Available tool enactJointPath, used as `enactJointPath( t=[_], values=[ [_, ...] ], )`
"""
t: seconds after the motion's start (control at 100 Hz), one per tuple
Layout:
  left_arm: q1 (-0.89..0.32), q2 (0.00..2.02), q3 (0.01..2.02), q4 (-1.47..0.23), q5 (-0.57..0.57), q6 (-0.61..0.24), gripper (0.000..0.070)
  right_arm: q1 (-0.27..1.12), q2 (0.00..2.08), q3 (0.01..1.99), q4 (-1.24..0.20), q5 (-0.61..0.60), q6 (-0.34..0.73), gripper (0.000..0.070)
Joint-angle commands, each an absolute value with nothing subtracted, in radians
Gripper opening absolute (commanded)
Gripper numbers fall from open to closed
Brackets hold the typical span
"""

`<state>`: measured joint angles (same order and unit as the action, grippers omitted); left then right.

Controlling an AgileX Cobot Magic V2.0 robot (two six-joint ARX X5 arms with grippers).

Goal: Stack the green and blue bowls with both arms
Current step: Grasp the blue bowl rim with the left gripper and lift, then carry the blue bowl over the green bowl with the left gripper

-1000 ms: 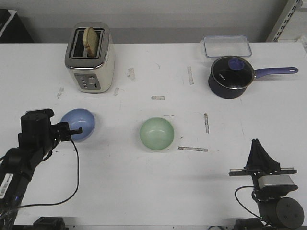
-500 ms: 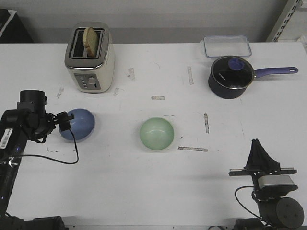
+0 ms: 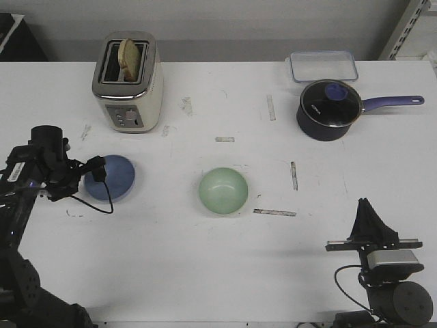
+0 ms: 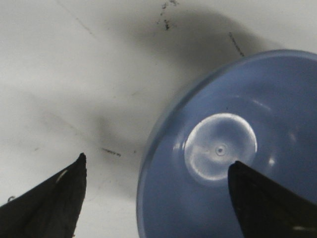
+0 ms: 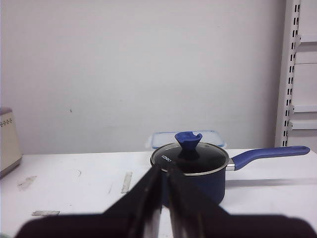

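The light blue bowl point(image 3: 113, 178) sits on the white table at the left. The pale green bowl point(image 3: 223, 191) sits near the middle, empty. My left gripper point(image 3: 94, 171) is open over the blue bowl's left rim. In the left wrist view the left gripper point(image 4: 156, 163) straddles that rim: one fingertip point(image 4: 247, 188) is over the inside of the blue bowl point(image 4: 223, 148), the other point(image 4: 69, 183) over bare table. It holds nothing. My right gripper point(image 3: 369, 213) is shut and empty at the front right, also in the right wrist view point(image 5: 166, 173).
A cream toaster point(image 3: 128, 82) with bread stands at the back left. A dark navy saucepan point(image 3: 329, 109) with a glass lid and purple handle stands at the back right, a clear lidded box point(image 3: 322, 65) behind it. Tape marks dot the table point(image 3: 205, 260).
My left arm has swung back and to the left, and its gripper now points down over the blue bowl's left rim. Both bowls and the right arm have not moved.
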<state>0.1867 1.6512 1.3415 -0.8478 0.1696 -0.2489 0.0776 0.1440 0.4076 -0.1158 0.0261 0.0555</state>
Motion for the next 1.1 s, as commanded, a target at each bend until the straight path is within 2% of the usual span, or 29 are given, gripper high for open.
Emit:
enactJointPath(
  t=[0.0,0.18,0.24,0.37,0.45,0.54,0.58,0.8,0.99,1.09],
  values=[
    [0.191,1.696,1.362,-0.844,0.196,-0.228,0.0525,0.079,0.143,0.406,-0.105,0.027,0.051,0.0007],
    [0.189,1.750,1.362,-0.828,0.202,-0.226,0.0496,0.079,0.143,0.406,-0.106,0.027,0.051,0.0007],
    [0.189,1.751,1.362,-0.821,0.202,-0.226,0.0409,0.079,0.143,0.406,-0.105,0.027,0.051,0.0007],
    [0.189,1.751,1.362,-0.809,0.202,-0.226,0.0116,0.079,0.143,0.406,-0.105,0.027,0.051,0.0007],
    [0.189,1.747,1.362,-0.810,0.202,-0.226,0.0035,0.079,0.143,0.406,-0.106,0.027,0.051,0.0007],
    [0.188,1.734,1.364,-0.810,0.202,-0.226,0.0028,0.079,0.143,0.406,-0.105,0.027,0.051,0.0007],
    [0.184,1.724,1.366,-0.811,0.202,-0.226,0.0000,0.079,0.143,0.406,-0.105,0.027,0.051,0.0007],
    [0.149,1.677,1.444,-0.910,0.203,-0.230,0.0000,0.079,0.143,0.406,-0.105,0.027,0.051,0.0007],
    [0.035,1.674,1.566,-1.007,0.204,-0.231,0.0000,0.079,0.143,0.406,-0.105,0.027,0.051,0.0007],
    [-0.048,1.674,1.610,-1.000,0.204,-0.270,0.0000,0.079,0.143,0.406,-0.105,0.027,0.051,0.0007]
  ],
)
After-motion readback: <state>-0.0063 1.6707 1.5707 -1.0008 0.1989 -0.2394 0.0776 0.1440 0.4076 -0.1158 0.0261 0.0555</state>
